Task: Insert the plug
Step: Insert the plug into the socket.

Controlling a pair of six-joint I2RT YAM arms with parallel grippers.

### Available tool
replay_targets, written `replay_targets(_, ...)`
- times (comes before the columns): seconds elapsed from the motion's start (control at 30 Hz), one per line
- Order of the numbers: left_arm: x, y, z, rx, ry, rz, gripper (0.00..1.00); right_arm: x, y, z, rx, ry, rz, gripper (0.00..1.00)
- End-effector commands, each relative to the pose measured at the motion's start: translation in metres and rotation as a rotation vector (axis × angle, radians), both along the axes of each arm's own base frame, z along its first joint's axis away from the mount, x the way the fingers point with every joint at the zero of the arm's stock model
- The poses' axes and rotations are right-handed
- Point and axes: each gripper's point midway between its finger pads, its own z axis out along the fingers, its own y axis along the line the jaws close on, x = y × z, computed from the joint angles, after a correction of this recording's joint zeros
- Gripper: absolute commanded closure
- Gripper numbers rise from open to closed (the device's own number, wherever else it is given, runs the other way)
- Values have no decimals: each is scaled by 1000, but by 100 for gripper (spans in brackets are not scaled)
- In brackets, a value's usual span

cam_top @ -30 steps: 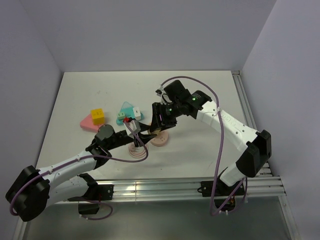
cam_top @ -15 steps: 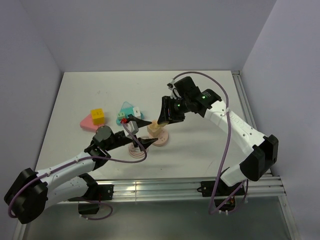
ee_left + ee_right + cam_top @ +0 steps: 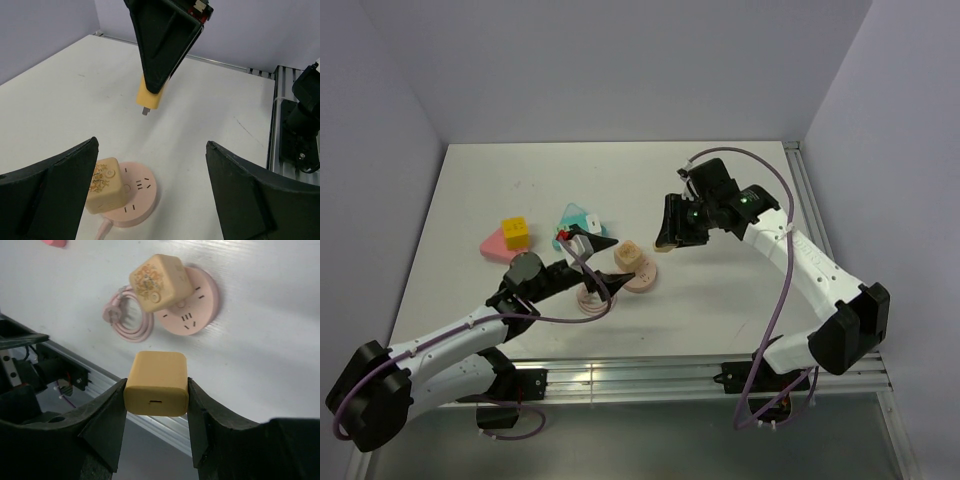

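A floral print marks the cream adapter (image 3: pixel 155 282) seated in the round pink socket (image 3: pixel 197 305), whose cable (image 3: pixel 127 322) lies coiled on the white counter (image 3: pixel 500 180). The plug (image 3: pixel 156 382), a plain yellow block with an oval port, is clenched in the right gripper (image 3: pixel 668 237) jaws, aloft just right of the socket. The left gripper (image 3: pixel 152 150) jaws are spread wide, grasping nothing.

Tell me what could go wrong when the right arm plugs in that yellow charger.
The patterned charger already fills part of the pink power strip, so the yellow charger in the right gripper could bump it. The left gripper hangs open above, not holding the strip, which might slide when pushed.
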Motion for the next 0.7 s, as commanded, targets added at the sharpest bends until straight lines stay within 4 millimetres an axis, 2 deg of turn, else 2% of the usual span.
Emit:
replay_targets(0.0,6,1,17,-58,32,29,6,6,-16,7,-13,-64,-34,92)
replay_targets(0.2,15,16,26,-145,77,70,3,5,-35,0,-59,-78,-67,92)
replay_targets(0.3,36,33,20,-184,177,190,1,3,-44,-7,-97,-80,-67,92)
replay_targets(0.37,54,46,22,-209,235,269,0,0,-46,-12,-117,-77,-50,92)
replay_targets(0.5,78,63,27,-275,359,340,1,-2,-52,-19,-145,-83,-40,96)
replay_targets(0.6,97,75,15,-298,504,473,0,-3,-52,-23,-153,-82,-39,96)
replay_targets(0.63,104,78,27,-317,518,497,1,-3,-53,-25,-161,-82,-36,96)
replay_targets(0.67,106,79,15,-284,578,525,1,-2,-53,-28,-178,-78,-35,96)
